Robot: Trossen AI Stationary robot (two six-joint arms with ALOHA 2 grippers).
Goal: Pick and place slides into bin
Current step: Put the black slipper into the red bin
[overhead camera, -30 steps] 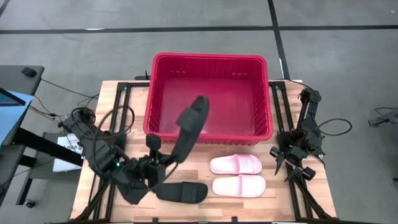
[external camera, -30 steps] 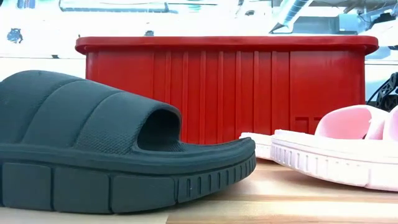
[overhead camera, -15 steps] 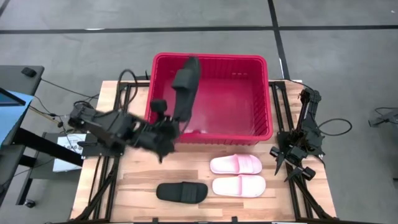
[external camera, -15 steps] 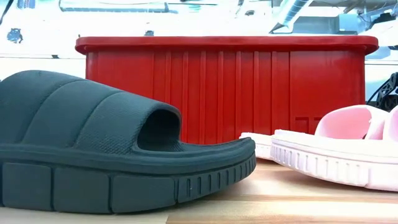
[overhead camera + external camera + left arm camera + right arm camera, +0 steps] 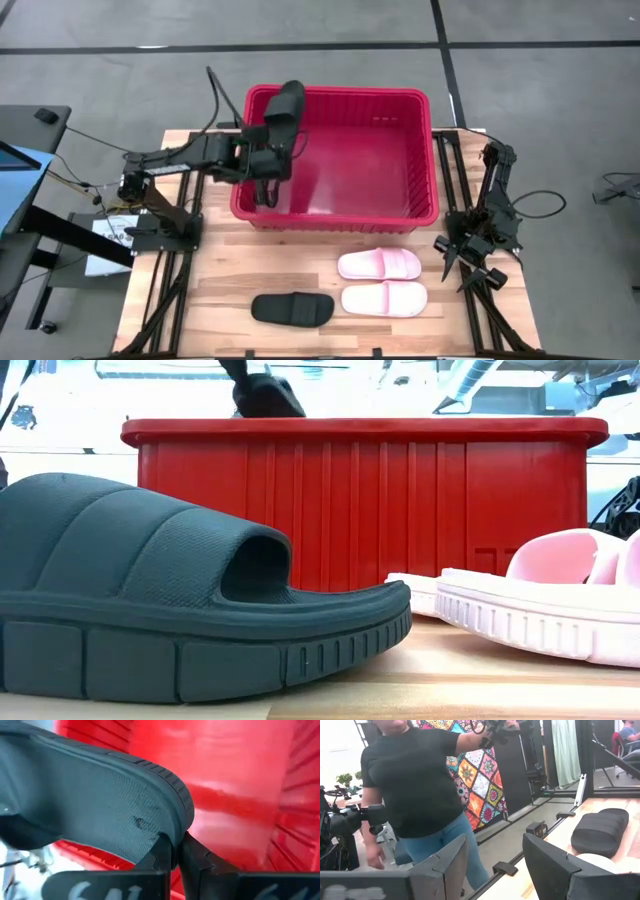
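Observation:
My left gripper (image 5: 268,137) is shut on a black slide (image 5: 285,102), held above the left part of the red bin (image 5: 428,150). The low view shows them above the bin's rim (image 5: 262,390). A second black slide (image 5: 292,308) lies sole-down on the table near the front edge, large in the low view (image 5: 180,610). Two pink slides (image 5: 380,264) (image 5: 384,298) lie side by side to its right. My right gripper (image 5: 492,865) stands open at the table's right edge, touching nothing. My left gripper pinches the rim of the slide's sole (image 5: 172,836) at one end between its two fingers (image 5: 161,855). The fingers slant downward from the table's left side. The slide is lifted clear and reaches away from the fingers over the bin's inside.
The bin (image 5: 360,500) fills the table's far middle. Bare wood lies between the bin's near wall and the slides. In the right wrist view a person (image 5: 420,795) stands in the room beyond the table, and the black slide on the table (image 5: 600,832) shows there too.
My left gripper has swung from the table's near left toward the far edge and over the bin's left wall, carrying the black slide. The slide, which stood up above the bin's near wall, now hangs over the bin's far left part. The gripper has turned on the way.

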